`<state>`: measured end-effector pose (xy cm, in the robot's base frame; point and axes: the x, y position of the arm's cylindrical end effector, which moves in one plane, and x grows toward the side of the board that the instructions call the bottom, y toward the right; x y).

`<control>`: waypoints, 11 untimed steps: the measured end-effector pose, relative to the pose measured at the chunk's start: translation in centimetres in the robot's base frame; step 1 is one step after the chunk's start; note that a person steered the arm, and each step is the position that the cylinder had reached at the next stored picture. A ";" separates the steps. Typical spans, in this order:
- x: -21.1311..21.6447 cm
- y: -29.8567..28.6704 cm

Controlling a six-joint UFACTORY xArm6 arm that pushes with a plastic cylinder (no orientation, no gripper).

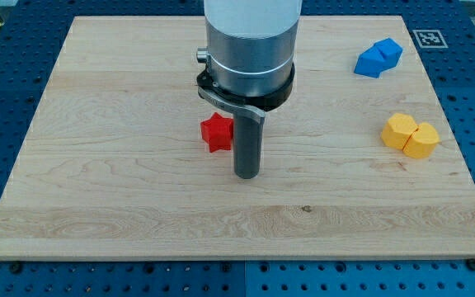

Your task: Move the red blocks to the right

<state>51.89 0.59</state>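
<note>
A red star-shaped block (215, 132) lies on the wooden board (97, 165) a little left of the middle. My tip (246, 174) rests on the board just to the right of it and slightly toward the view's bottom, close to the block; I cannot tell whether the rod touches it. The arm's grey body (248, 41) hangs above and hides the board behind it. Only one red block shows.
A blue block (378, 58) lies near the view's top right. A yellow block (410, 135) lies at the right side near the board's edge. A fiducial marker (428, 38) sits off the board's top right corner, on the blue perforated table (7, 99).
</note>
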 end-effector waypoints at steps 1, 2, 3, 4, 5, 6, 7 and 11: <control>0.0 -1.1; 0.0 -8.2; -0.9 -14.5; -5.8 -15.1; -8.6 -9.0; -8.1 -4.3; -8.1 -8.1; -7.5 0.9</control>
